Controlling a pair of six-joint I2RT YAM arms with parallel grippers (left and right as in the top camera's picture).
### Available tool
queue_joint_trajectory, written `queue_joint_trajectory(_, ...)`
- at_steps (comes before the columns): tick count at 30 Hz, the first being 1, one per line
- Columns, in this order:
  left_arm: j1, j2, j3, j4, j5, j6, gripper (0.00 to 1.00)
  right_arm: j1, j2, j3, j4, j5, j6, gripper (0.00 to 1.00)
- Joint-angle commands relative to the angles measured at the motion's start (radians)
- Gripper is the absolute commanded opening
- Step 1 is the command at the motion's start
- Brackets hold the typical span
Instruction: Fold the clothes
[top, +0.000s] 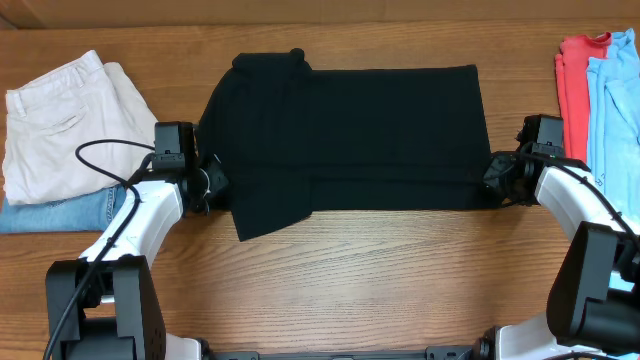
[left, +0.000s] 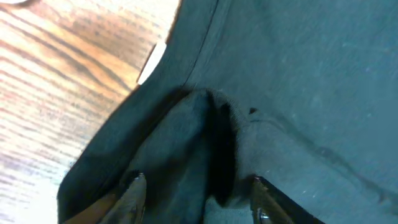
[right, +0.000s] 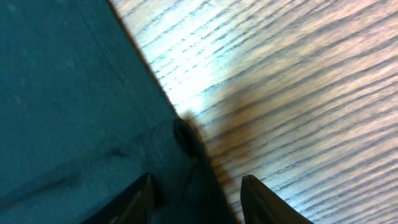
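The black shirt lies spread across the middle of the table, with its lower part folded up and a flap hanging lower at the left. My left gripper is at the shirt's left edge. In the left wrist view its fingers are open around a bunched fold of the black fabric, and the small white tag shows near the edge. My right gripper is at the shirt's right edge. In the right wrist view its fingers are open, straddling the corner of the fabric.
Cream-white trousers lie on blue jeans at the left. A red garment and a light blue one lie at the far right. Bare wooden table runs along the front.
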Motion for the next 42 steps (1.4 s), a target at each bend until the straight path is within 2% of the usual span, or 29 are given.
queue_joint_trajectory(1, 0.010, 0.010, -0.003, -0.022, 0.023, 0.031, 0.61, 0.001, 0.005, 0.003, -0.002, 0.019, 0.001, 0.52)
queue_joint_trajectory(9, 0.010, 0.010, -0.003, -0.029, 0.146, 0.097, 0.62, 0.001, 0.005, 0.003, -0.003, 0.002, 0.001, 0.54)
queue_joint_trajectory(17, 0.010, 0.010, -0.003, -0.040, 0.148, 0.100, 0.64, 0.001, 0.005, 0.003, -0.032, 0.002, 0.001, 0.56)
queue_joint_trajectory(27, 0.010, 0.010, -0.003, -0.144, 0.147, 0.100, 0.63, 0.001, 0.005, 0.003, -0.061, 0.003, 0.001, 0.56)
queue_joint_trajectory(36, 0.010, 0.010, -0.003, -0.149, 0.158, 0.100, 0.51, 0.001, 0.005, 0.003, -0.062, 0.003, 0.000, 0.56)
queue_joint_trajectory(42, 0.009, 0.010, -0.004, -0.146, 0.212, 0.100, 0.47, 0.001, 0.005, 0.003, -0.062, 0.003, 0.000, 0.56)
